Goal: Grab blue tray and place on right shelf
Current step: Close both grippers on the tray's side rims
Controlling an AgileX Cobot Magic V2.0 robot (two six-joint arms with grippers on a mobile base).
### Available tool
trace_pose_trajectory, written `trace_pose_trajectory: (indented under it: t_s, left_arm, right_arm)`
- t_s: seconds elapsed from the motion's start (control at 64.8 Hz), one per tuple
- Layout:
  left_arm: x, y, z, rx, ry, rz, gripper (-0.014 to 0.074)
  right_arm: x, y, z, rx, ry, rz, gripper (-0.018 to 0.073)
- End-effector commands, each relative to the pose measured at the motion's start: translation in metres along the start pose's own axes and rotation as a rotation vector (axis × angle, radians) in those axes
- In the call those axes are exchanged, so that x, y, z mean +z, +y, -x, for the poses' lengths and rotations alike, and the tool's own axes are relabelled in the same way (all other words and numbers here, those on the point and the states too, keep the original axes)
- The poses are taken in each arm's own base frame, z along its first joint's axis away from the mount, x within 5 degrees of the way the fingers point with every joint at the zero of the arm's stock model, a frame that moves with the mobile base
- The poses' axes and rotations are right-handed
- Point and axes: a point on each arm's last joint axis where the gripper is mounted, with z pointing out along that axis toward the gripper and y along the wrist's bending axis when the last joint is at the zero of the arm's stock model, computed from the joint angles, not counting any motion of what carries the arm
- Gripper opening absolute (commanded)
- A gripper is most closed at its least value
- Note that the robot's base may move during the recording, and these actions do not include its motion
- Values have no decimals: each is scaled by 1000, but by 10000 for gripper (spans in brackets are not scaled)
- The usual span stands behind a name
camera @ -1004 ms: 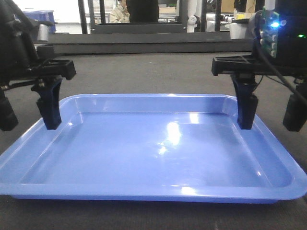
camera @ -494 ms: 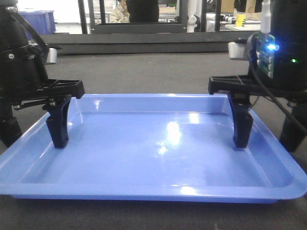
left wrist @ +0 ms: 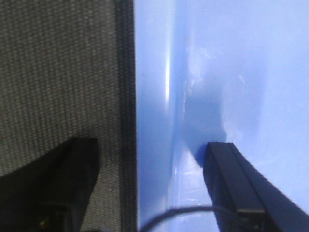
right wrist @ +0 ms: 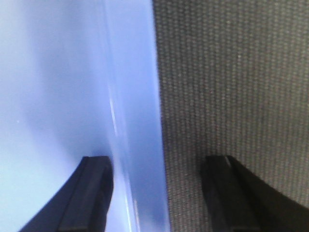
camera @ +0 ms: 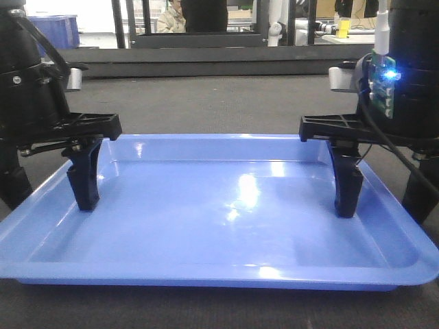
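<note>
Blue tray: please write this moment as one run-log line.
phase: pre-grasp | glossy light-blue plastic rectangular tray: flat on dark tabletop | left gripper: open, straddling left rim | right gripper: open, straddling right rim

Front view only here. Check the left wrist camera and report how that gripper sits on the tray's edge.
Observer: The left gripper straddles the rim of the blue tray. Its inner finger is inside the tray and its outer finger is over the gray mat.
Operator: Now the right wrist.
Observer: The right gripper straddles its rim likewise, one finger over blue plastic and one over mat.
Operator: Report any clamping.
Observer: None yet. On both sides the jaws stand open, with a gap between the outer finger and the rim.
</note>
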Motion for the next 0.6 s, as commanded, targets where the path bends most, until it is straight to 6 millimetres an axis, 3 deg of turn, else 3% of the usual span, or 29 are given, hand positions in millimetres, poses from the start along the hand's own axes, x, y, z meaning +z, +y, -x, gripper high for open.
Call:
trace_pose_trajectory:
  t_s: [0.0, 0.293, 0.587]
  left_arm:
    - [-20, -6, 4, -6, -73, -34, 368]
    - [-19, -5, 1, -7, -45, -29, 312]
    - [-19, -6, 1, -12, -42, -36, 225]
  right_arm:
    - [-19, 5, 2, -8, -61, 44, 505]
    - [-19, 5, 2, -8, -61, 44, 494]
    - [-19, 5, 2, -8, -61, 44, 272]
